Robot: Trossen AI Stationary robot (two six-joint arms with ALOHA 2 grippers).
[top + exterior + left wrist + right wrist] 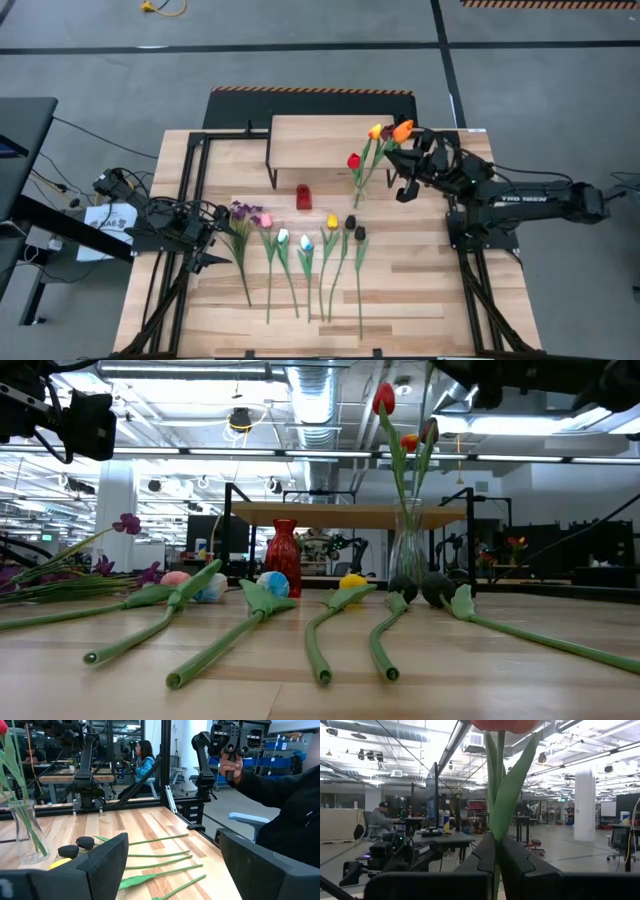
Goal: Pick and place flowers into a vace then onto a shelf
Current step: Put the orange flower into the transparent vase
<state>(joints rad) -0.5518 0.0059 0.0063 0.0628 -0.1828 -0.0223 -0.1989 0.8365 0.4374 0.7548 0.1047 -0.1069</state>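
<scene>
A clear glass vase (357,196) (407,555) stands in front of the light wood shelf (320,135) with a red tulip (353,160) and a yellow tulip (376,131) in it. My right gripper (410,145) (499,842) hovers above and right of the vase, shut on an orange tulip (402,130). Several more flowers (300,250) lie side by side on the table, stems toward the near edge. My left gripper (205,248) (172,870) waits open at the table's left, beside the purple sprigs (240,212). My right gripper pinches the orange tulip's green stem (496,832) between its two fingers, below the head and beside a long leaf (512,790). The fingers come about level from the table's right, across the stem. The tulip stands upright, lifted; its lower end is hidden by the fingers.
A small red vase (304,197) (284,555) stands left of the glass vase. Black frame rails (190,200) run along both table sides. A person's hand (230,767) with a device shows beyond the table's right edge, and another person (142,760) sits farther off.
</scene>
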